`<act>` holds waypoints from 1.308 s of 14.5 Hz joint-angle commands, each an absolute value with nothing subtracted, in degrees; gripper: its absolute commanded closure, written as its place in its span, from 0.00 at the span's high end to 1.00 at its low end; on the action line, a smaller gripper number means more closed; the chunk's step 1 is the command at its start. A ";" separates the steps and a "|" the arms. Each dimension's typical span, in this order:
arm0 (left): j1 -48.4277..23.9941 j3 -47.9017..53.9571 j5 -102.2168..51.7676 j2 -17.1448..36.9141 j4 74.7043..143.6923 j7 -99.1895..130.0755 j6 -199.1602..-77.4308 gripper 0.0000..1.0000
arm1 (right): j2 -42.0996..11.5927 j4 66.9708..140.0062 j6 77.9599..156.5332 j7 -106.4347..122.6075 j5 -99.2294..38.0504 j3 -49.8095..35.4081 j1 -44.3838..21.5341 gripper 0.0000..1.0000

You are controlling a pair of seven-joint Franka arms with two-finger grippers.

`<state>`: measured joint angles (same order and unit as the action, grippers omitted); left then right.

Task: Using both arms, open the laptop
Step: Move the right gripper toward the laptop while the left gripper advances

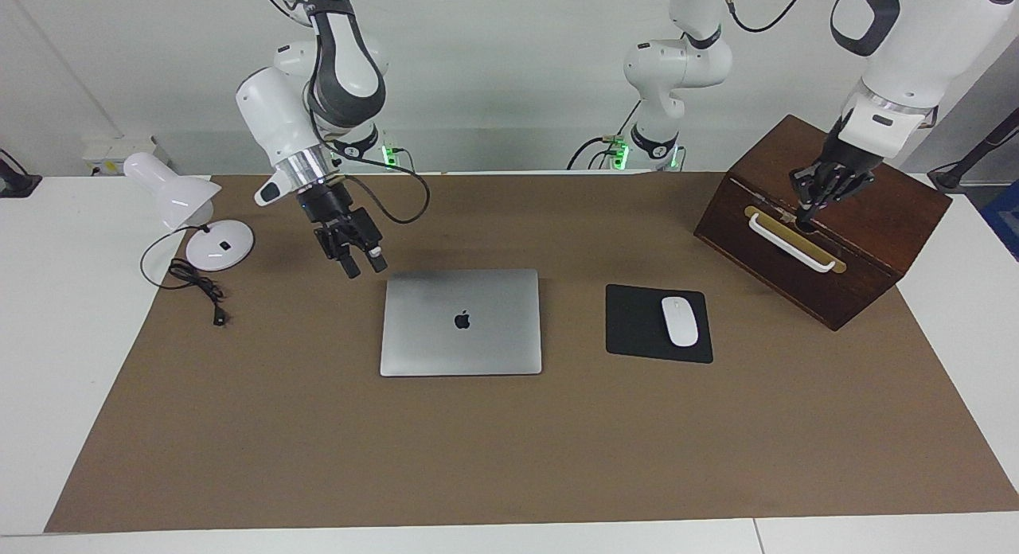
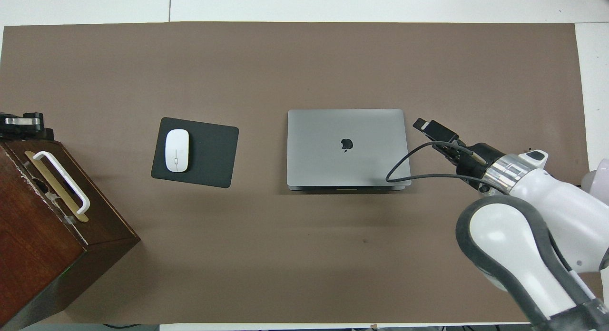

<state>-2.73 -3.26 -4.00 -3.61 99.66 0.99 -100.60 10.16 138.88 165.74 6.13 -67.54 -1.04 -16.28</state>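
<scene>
The laptop [image 1: 461,321] is not yet opened, lid flat: my right gripper [image 1: 362,263] hangs just beside its corner nearest the robots, fingers apart w/ nothing between, and my left gripper [image 1: 806,209] is pinched shut, empty, over the wooden box [image 1: 828,251] by its handle [image 1: 792,240]. Approach and lift are left, I think. Mouse [image 1: 680,321] on mouse pad [image 1: 637,325] lies between left gripper and laptop; lamp [image 1: 191,212] is well apart from right one.

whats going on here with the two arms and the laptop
The laptop lies closed on the brown mat, untouched. The right gripper, fingers apart, hangs just beside the laptop's corner nearest the robots, holding nothing. The left gripper is shut, empty, over the wooden box near its white handle.
</scene>
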 commanded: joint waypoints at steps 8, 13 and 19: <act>-10.53 -3.08 -7.55 -13.87 121.88 3.16 -123.46 0.00 | 12.75 141.42 178.50 8.08 -97.97 -1.05 -28.21 1.00; -16.51 -3.08 -7.56 -16.96 130.51 4.83 -134.19 0.00 | 11.52 143.17 182.98 16.67 -98.88 -1.05 -30.85 1.00; -26.52 -3.08 -7.56 -18.63 141.14 11.07 -149.30 0.00 | 12.56 145.98 188.35 27.24 -101.85 -1.05 -35.40 1.00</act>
